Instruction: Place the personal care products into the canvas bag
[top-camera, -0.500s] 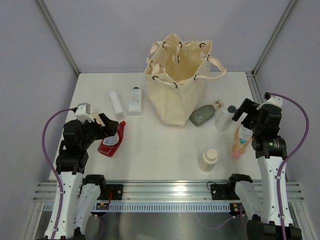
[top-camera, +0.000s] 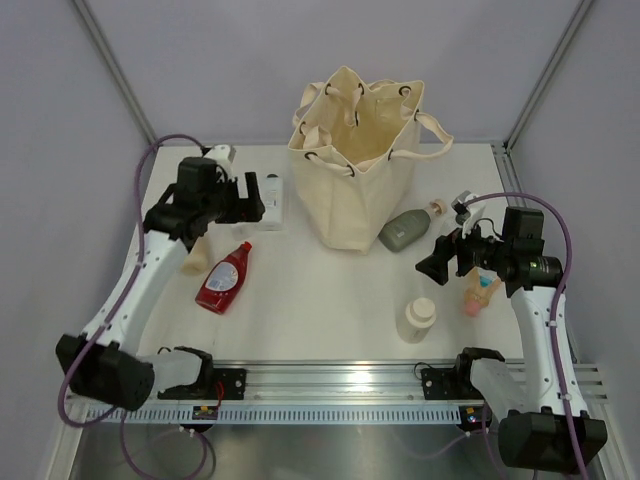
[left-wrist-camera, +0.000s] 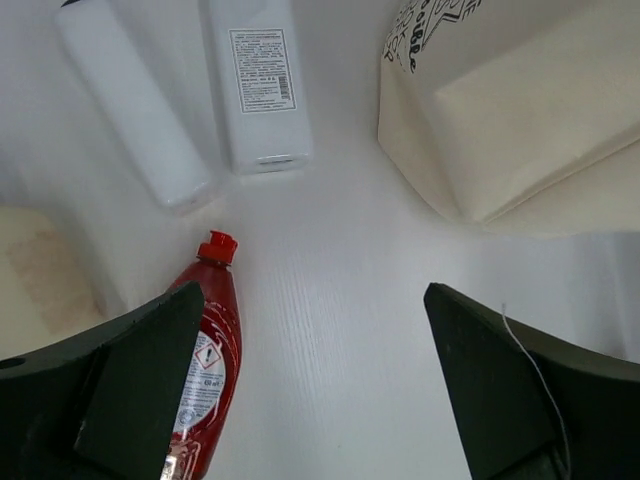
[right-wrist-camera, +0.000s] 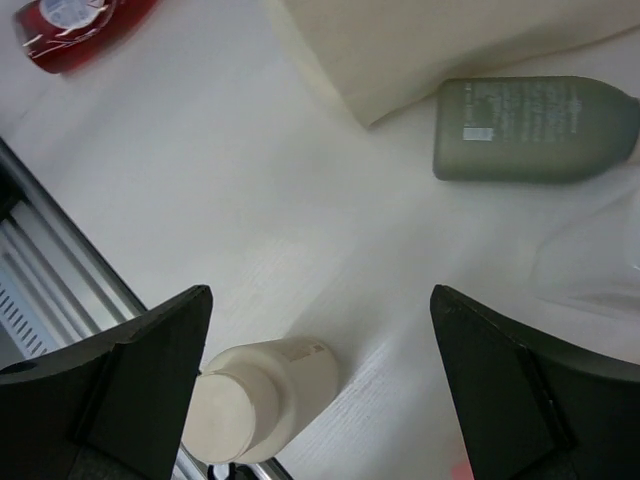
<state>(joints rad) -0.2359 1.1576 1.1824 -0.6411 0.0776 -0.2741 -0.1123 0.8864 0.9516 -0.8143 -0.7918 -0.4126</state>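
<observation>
1. The left gripper (left-wrist-camera: 315, 330) hangs over the table (left-wrist-camera: 330, 250) with its jaws spread wide and nothing between them.
2. The red flat bottle (left-wrist-camera: 205, 370) lies on its side just inside the finger (left-wrist-camera: 120, 390) on the left of the wrist view. Its cap points ahead, away from the wrist.
3. Ahead of the fingertips lie two white products side by side: a rounded white tube (left-wrist-camera: 135, 100) and a white rectangular bottle (left-wrist-camera: 258, 80) with its label facing up.
4. The canvas bag (left-wrist-camera: 520, 110) stands ahead and to the right of the left gripper, well apart from the bottles. In the top view its mouth is open.
5. A blurred beige shape (left-wrist-camera: 40, 275) sits at the left edge of the left wrist view; what it is cannot be told.
6. The right gripper (right-wrist-camera: 320, 300) is also spread wide and holds nothing.
7. The cream squat bottle (right-wrist-camera: 265, 395) sits near this gripper, below the gap and closer to the finger (right-wrist-camera: 120, 400) on the left of the wrist view, touching neither finger.
8. The grey-green bottle (right-wrist-camera: 535, 130) lies on its side ahead and to the right of the right gripper, just beside the foot of the bag.
9. The clear bottle with pink (top-camera: 482, 290) lies beneath the right arm, behind the gripper.
</observation>
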